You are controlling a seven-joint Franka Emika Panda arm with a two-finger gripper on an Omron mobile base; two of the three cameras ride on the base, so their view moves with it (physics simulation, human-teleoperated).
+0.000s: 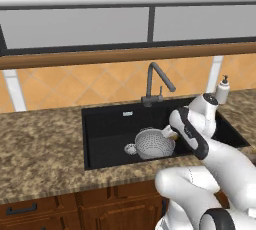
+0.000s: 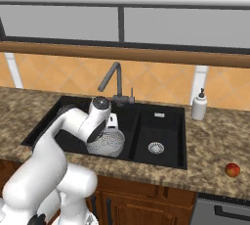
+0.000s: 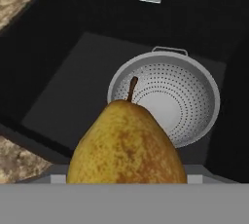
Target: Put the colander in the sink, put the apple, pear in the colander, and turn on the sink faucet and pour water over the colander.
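The grey perforated colander (image 3: 170, 96) sits empty on the floor of the black sink's (image 1: 107, 129) larger basin, also seen as the colander (image 1: 154, 143) and the colander (image 2: 108, 143). My gripper (image 1: 169, 132) hangs just above the colander's right rim, shut on the yellow-brown pear (image 3: 127, 145), which hides the fingertips in the hand view. The red-orange apple (image 2: 233, 169) lies on the counter far right of the sink. The dark faucet (image 1: 155, 81) stands behind the basins, and no water runs from it.
A white soap dispenser (image 2: 198, 105) stands on the counter behind the sink's right corner. The smaller basin (image 2: 156, 141) with its silver drain lies right of the colander. Speckled stone counter (image 1: 40, 144) surrounds the sink; a tiled wall rises behind.
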